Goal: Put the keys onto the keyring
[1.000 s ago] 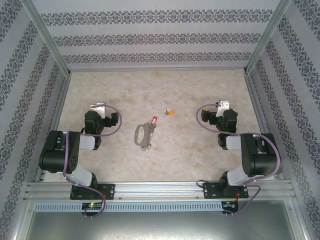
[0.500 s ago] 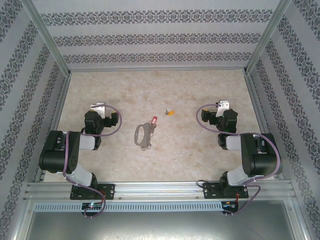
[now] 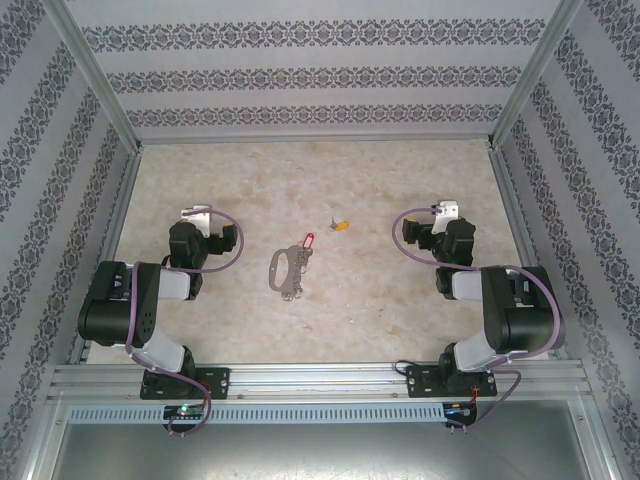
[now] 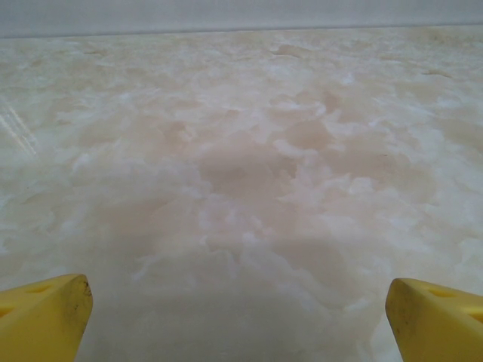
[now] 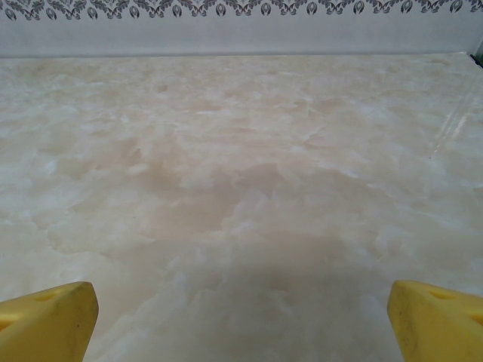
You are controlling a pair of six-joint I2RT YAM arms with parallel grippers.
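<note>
Top external view puts the left gripper (image 3: 196, 213) low over the tabletop (image 3: 380, 310) on the left, and the left wrist view shows its yellow fingertips (image 4: 44, 317) spread wide apart with only bare marbled surface between them. To its right, near the middle, lies the keyring (image 3: 280, 268), a grey oval loop flat on the tabletop, with a silvery chain (image 3: 297, 272) beside it and a red tag (image 3: 308, 241) at its far end. Further right and a little farther back, apart from the loop, sits the key (image 3: 340, 224) with its yellow-orange tag. The right gripper (image 3: 445, 209) is at the right, fingers likewise wide apart and holding nothing. Nothing is grasped yet, so the step is likely the first reach. It would go best with the left gripper pinning the loop while the right pinches the tiny key by its tag, square and low. The loop carries only chain and red tag, and the key is not yet on it.
</note>
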